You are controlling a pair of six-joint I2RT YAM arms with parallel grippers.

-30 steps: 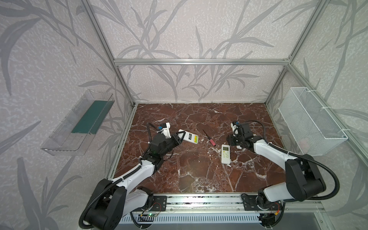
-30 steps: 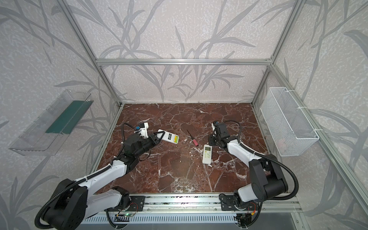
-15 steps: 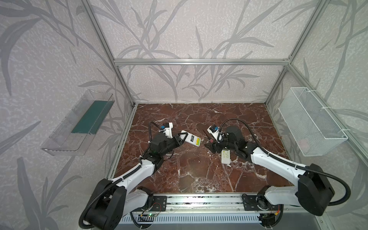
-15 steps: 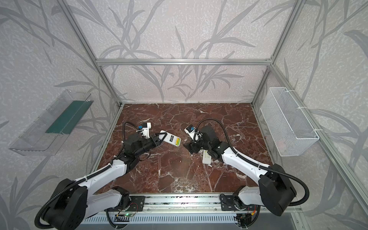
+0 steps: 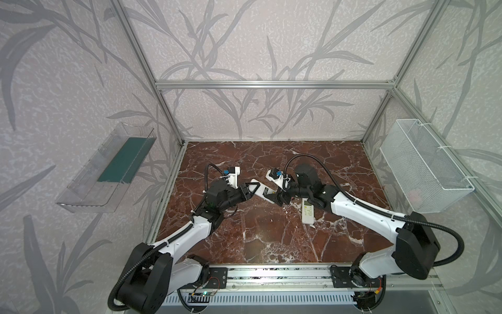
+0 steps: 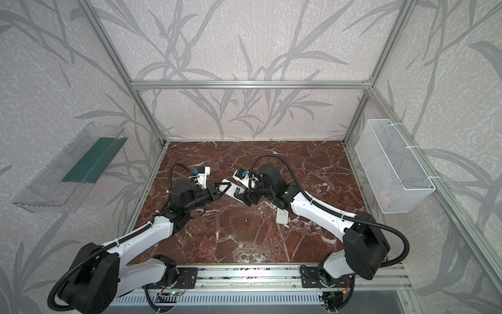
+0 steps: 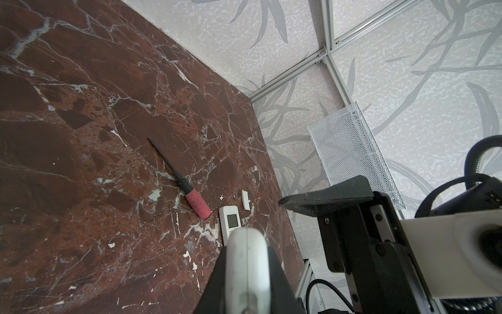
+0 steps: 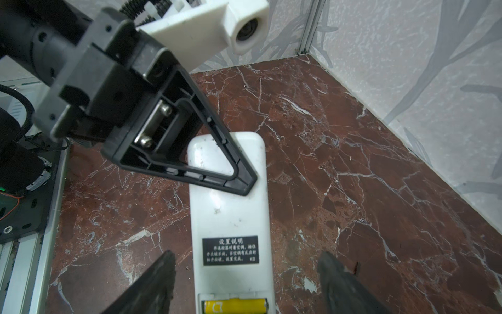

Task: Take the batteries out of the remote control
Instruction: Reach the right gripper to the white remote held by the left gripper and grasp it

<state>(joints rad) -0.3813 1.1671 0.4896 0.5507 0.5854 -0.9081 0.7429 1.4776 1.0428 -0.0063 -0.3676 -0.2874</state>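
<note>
My left gripper (image 5: pixel 251 190) is shut on one end of a white remote control (image 5: pixel 262 190), holding it back side up well above the marble floor. In the right wrist view the remote control (image 8: pixel 228 214) runs between the two dark fingers of my right gripper (image 8: pixel 247 258), which is open and straddles the other end without touching it. The compartment at that end is uncovered, and one of the yellow batteries (image 8: pixel 235 307) lies in it. In the left wrist view the remote control (image 7: pixel 245 244) sits between the jaws of the left gripper (image 7: pixel 247 261).
A second, smaller white remote (image 5: pixel 308 214) lies face up on the floor under the right arm. Beside it are a red-handled screwdriver (image 7: pixel 187 187) and a small white cover piece (image 7: pixel 245 199). A wire basket (image 5: pixel 423 165) hangs on the right wall and a clear shelf (image 5: pixel 108 168) on the left.
The right arm has swung left from beside the smaller remote to the held remote control and its jaws have opened. The left gripper has kept its hold and moved little.
</note>
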